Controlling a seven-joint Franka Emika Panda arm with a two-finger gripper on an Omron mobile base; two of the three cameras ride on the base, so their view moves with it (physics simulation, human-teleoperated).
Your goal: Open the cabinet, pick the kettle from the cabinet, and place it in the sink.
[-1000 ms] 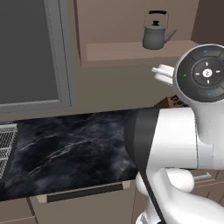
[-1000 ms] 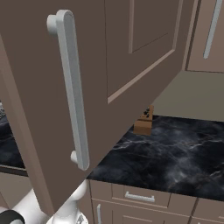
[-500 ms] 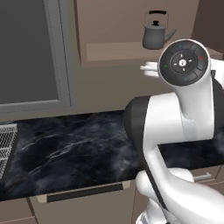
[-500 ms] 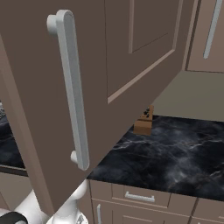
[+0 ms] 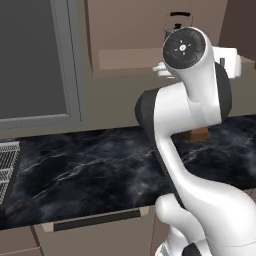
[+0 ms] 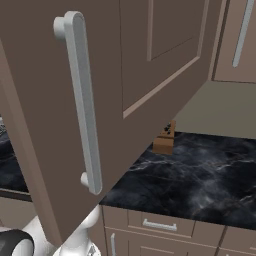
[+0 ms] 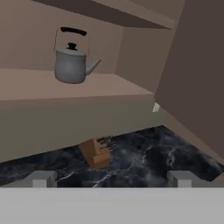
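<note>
Black marble tabletop (image 5: 100, 170) runs under the brown wall cabinet (image 7: 61, 94), whose door (image 6: 125, 75) stands swung wide, its long silver bar handle (image 6: 82, 100) close to the right base camera; the opening step looks done, which is why the shelf lies bare to the hand view; the door hangs out to the side of the opening, so it seems to leave the way to the shelf free. A small wooden knife block (image 7: 95, 152) sits on the tabletop below the shelf, against the back wall, well under the line of reach.

The kettle (image 7: 72, 61) stands upright on the cabinet's shelf, toward the left of the hand view, well apart from the gripper (image 7: 112, 178); it is a squat grey metal pot with a rounded body, a short spout pointing to the right of the hand view, a dark knob on the lid and a thin hoop handle topped with a dark grip. The arched handle looks the likeliest hold, though at this range its thickness is hard to judge.

The jaws stand fully apart with nothing between them, the hand aimed into the cabinet from about shelf level; that fits a reach just beginning. At the far left of the left base view a grey wire rack (image 5: 7, 167) shows.
</note>
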